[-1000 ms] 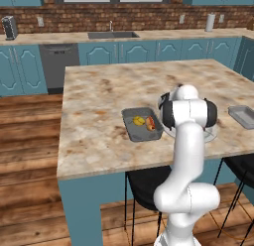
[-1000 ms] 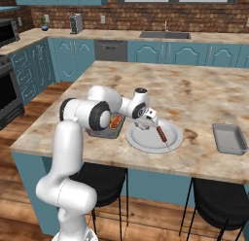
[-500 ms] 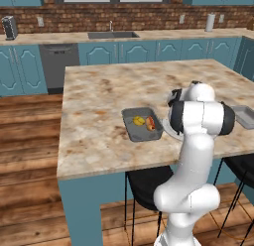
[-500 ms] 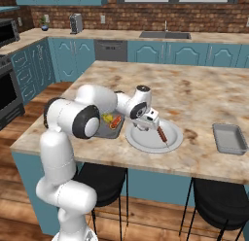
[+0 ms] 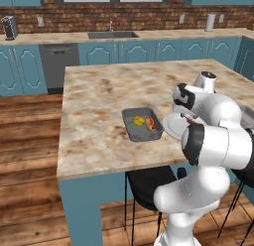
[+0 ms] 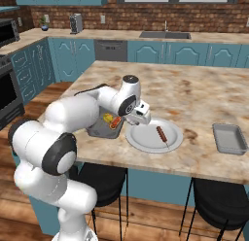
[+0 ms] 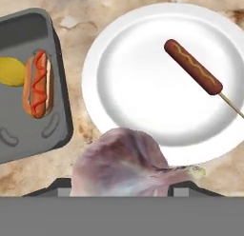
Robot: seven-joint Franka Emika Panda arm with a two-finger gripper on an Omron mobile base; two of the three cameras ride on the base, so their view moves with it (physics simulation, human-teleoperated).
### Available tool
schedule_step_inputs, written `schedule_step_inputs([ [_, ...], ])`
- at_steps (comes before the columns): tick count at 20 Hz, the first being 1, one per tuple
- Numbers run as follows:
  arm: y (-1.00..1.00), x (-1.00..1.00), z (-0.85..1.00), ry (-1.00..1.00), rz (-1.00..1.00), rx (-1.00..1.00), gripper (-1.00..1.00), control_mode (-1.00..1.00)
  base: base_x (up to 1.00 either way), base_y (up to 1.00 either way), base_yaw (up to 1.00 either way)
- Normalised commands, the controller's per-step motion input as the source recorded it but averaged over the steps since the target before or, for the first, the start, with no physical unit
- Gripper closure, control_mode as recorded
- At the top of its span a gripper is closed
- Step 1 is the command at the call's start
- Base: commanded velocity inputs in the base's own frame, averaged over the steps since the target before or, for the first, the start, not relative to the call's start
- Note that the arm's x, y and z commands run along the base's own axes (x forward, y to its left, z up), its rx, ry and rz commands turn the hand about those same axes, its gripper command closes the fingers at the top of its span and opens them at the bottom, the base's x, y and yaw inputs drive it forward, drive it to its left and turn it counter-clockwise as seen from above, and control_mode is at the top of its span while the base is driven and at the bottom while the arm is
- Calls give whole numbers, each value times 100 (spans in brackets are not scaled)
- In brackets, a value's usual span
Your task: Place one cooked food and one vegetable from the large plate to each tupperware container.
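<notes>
Looking first at the vegetable [image 7: 10, 71], we find the yellow lump lying in the near tupperware container [image 7: 28, 144], touching the hot dog in a bun [image 7: 37, 83] that shares that tray. In the left base view the same pair sits in the tray [image 5: 130, 128]. The large plate [image 7: 119, 121] stands just beside this container on the tabletop [image 6: 194, 89], apart from it by a narrow strip of stone. On the plate lies one corn dog on a stick [image 7: 193, 73], toward the rim away from the tray. A purplish, garlic-like bulb [image 7: 124, 166] sits between the jaws at the plate's near edge; the jaws appear closed around it, though their tips are hidden behind it. In the right base view the gripper [image 6: 140, 114] hangs over the gap between tray and plate. The second tupperware container [image 6: 229, 138] rests well apart, on the plate's far side, and we see nothing in it.
</notes>
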Motion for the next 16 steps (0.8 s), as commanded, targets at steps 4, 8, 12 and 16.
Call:
schedule_step_inputs([
  [4,0,-57,37,0,0,-1,100,-100,0,0,0],
  [8,0,0,0,0,0,0,100,100,-51,-100,0],
  [12,0,0,0,0,0,0,100,100,-29,-100,0],
  [16,0,0,0,0,0,0,100,100,6,-100,0],
])
